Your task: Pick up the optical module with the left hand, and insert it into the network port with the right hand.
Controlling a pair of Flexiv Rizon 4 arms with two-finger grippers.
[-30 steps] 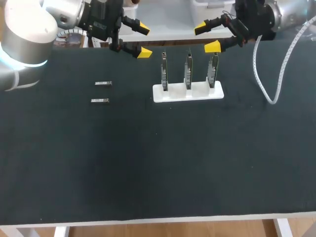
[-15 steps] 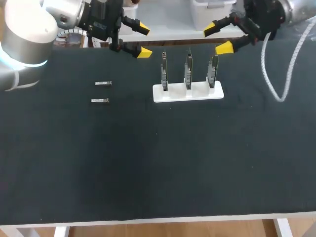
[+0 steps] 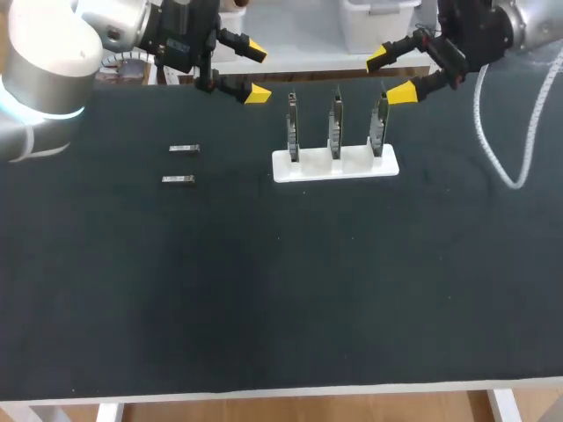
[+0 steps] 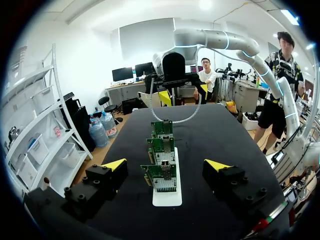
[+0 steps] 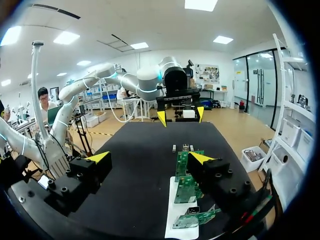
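Head view, from the left: the far optical module [image 3: 184, 149] and the near optical module [image 3: 177, 179] lie flat on the table [image 3: 264, 290], close together. They look small, rigid, light and likely slick, so pinch one across its long sides. The left tool [image 3: 256, 72] hangs wide open and empty beyond them. The right tool [image 3: 390, 76], also spread and empty, hovers near the rightmost board [image 3: 378, 123].

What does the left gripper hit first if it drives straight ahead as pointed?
Likely the nearest green board on the white stand, centred ahead of the left gripper; height is unclear, so it might pass over.
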